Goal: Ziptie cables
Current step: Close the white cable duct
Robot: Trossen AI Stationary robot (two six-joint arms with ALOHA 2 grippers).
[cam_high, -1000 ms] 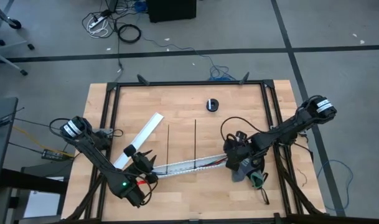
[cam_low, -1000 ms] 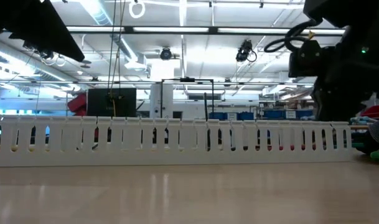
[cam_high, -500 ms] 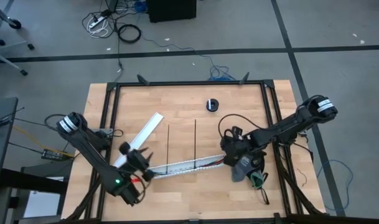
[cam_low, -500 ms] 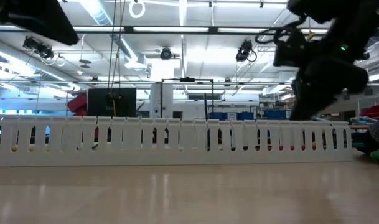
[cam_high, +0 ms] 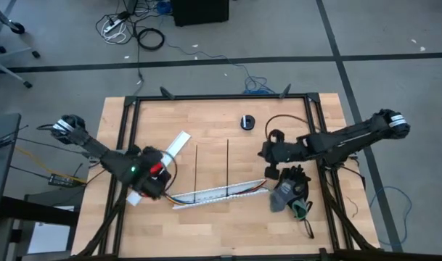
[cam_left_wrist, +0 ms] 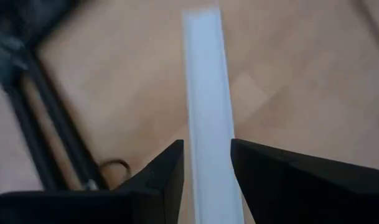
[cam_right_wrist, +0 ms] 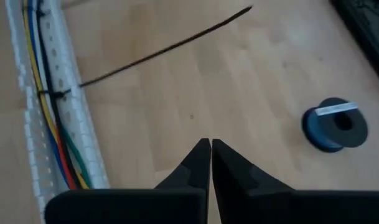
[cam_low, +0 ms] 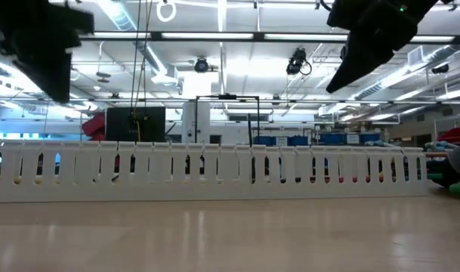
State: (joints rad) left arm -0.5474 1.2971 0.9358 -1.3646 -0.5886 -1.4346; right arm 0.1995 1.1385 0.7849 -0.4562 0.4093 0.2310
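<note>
The coloured cables [cam_right_wrist: 51, 134] lie inside the white slotted channel [cam_high: 221, 193], which rests on the table near its front. Two black zipties [cam_high: 197, 170] [cam_high: 228, 163] lie flat on the wood, and their near ends reach the channel. One ziptie [cam_right_wrist: 164, 46] shows in the right wrist view. My left gripper [cam_high: 157, 172] is open above a flat white strip [cam_left_wrist: 205, 93], one finger to each side and clear of it. My right gripper [cam_right_wrist: 210, 146] is shut on nothing, above the table beyond the channel's right end [cam_high: 264, 187].
A blue spool [cam_high: 247, 122] stands toward the far edge. A grey and green glove-like heap [cam_high: 289, 192] lies at the near right. A black frame [cam_high: 126, 130] runs round the table. In the low view the channel [cam_low: 214, 170] spans the picture, with both arms dark above it.
My left gripper has left the channel's left end and swung toward the table's left and far side over the white strip, turning as it went. My right gripper has lifted away from the channel's right end toward the far edge. The channel and the zipties stay put.
</note>
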